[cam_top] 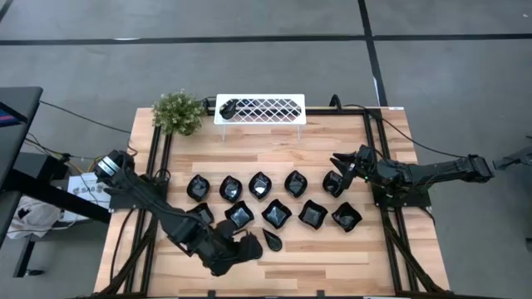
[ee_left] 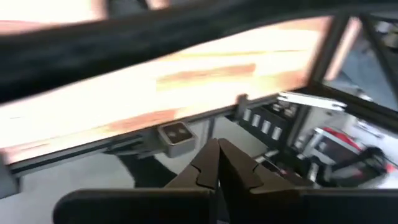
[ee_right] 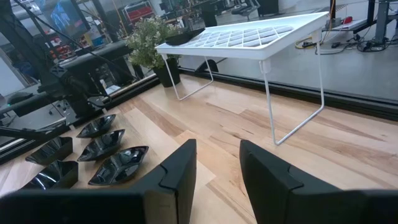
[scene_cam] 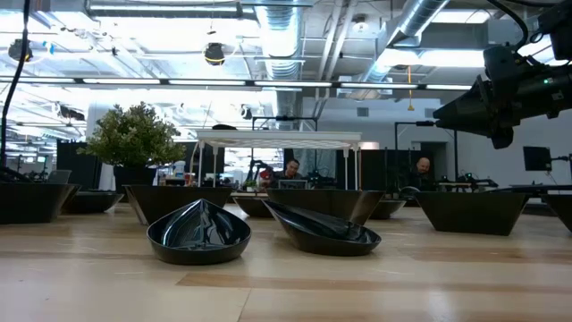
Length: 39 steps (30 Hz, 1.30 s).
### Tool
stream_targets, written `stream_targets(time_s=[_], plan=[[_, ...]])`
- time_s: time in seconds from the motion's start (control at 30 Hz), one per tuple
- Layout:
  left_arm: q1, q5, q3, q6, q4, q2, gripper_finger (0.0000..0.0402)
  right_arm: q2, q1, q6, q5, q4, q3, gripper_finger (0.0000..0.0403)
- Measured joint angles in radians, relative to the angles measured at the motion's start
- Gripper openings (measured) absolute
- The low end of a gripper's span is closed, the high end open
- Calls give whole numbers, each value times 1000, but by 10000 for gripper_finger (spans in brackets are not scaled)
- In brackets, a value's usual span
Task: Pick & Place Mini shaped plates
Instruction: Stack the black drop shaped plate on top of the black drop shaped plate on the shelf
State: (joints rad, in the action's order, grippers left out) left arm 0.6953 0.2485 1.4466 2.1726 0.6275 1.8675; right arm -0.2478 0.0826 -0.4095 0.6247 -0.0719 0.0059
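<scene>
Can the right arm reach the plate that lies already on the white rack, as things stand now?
Probably yes. The right gripper has open jaws and holds nothing, and it faces the white rack. The plate lies at the rack's far end, beside the plant. Bare table lies between.

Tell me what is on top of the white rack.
One small black plate lies on the white rack, at the end nearest the potted plant. The rest of the lattice top is bare. The rack partly hides the table under it.
</scene>
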Motion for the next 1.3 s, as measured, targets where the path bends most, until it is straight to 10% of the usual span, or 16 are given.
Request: stream_targets(time_s=[1.3], plan=[[-86,-170,-7,61,-32,262,18,-1,0,0,1,0,0,119]])
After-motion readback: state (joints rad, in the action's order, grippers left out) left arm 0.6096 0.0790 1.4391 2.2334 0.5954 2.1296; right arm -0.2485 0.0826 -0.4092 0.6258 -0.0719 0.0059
